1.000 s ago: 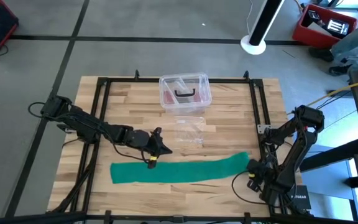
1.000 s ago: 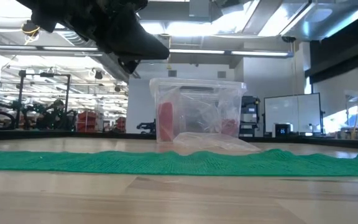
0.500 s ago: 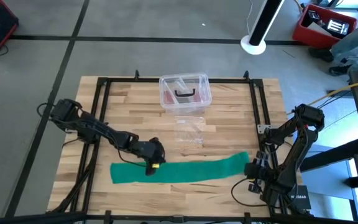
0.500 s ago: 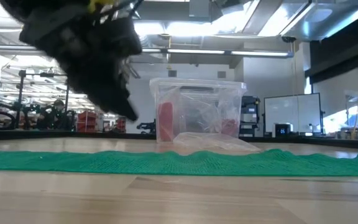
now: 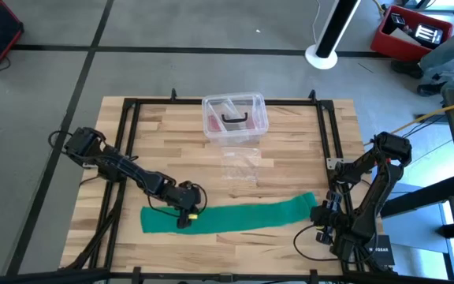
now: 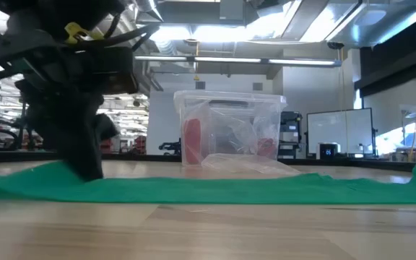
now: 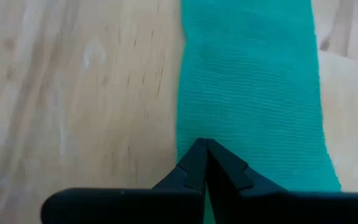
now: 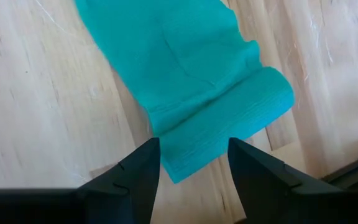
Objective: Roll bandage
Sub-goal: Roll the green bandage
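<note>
The teal-green bandage [image 5: 228, 215] lies flat as a long band along the table's near side. Its right end [image 8: 229, 121] is folded over on itself. My left gripper [image 5: 184, 218] is shut and slants down onto the band's left part, close to its far long edge [image 7: 188, 93]. In the low view it stands as a dark mass on the band [image 6: 85, 162]. My right gripper [image 8: 194, 163] hovers open just above the band's folded right end [image 5: 312, 207], its fingers touching nothing. My left gripper sets its shut fingertips [image 7: 202, 149] down on the bandage's top face near the far long edge [image 7: 191, 134], toward the band's left end. The fingers slant down from the table's far left. The band lies flat on the wood beneath them.
A clear plastic box [image 5: 235, 117] with pinkish contents stands at the far middle, with a clear plastic sheet or bag [image 5: 241, 166] lying before it. Black frame rails [image 5: 128, 150] run along the table's sides. Bare wood [image 5: 290, 158] lies between box and band.
My left gripper has come down and toward the table's near edge, slightly left, tipping to point more steeply down until its shut tips meet the bandage. In the low view the band's ripples have flattened.
</note>
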`<state>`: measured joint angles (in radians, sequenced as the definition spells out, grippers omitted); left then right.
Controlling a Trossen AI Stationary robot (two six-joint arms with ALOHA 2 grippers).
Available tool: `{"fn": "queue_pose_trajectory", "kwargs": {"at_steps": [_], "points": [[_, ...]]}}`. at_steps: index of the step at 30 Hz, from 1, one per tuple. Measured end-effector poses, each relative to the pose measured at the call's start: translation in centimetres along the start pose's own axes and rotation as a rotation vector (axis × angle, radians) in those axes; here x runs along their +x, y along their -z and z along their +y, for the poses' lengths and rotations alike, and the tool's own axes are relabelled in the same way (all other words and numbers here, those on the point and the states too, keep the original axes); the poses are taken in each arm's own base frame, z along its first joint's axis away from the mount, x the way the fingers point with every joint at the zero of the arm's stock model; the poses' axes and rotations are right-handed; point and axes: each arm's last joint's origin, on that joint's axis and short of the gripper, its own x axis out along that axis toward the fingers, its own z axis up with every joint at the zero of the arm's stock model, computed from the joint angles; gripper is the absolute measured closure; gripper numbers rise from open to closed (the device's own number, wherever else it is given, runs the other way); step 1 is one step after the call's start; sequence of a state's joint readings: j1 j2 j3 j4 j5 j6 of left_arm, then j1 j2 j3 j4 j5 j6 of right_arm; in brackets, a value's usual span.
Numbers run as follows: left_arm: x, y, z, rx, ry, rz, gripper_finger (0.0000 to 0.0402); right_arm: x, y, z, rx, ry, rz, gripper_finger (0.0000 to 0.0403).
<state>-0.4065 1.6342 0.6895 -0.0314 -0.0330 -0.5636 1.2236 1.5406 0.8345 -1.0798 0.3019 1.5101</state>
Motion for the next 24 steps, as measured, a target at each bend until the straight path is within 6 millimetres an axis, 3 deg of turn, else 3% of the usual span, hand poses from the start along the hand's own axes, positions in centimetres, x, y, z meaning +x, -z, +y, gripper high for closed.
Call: {"fn": "queue_pose_trajectory", "kwargs": {"at_steps": [8, 12, 18, 24], "points": [[-1.6, 0.5, -1.0, 0.004, -0.024, 0.087, 0.0402, -0.5, -0.1, 0.0, -0.029, 0.006, 0.026, 0.021], [-2.6, -0.1, -1.3, -0.006, 0.009, 0.037, 0.0401, -0.5, -0.2, 0.4, -0.047, -0.028, -0.003, 0.021], [-2.8, -0.3, -1.3, -0.007, 0.009, 0.015, 0.0401, -0.4, -0.2, 0.8, -0.087, -0.056, -0.01, 0.021], [-2.8, -0.4, -1.3, -0.011, 0.007, 0.0, 0.0401, 0.9, 0.3, 1.7, -0.154, -0.001, 0.02, 0.021]]}}
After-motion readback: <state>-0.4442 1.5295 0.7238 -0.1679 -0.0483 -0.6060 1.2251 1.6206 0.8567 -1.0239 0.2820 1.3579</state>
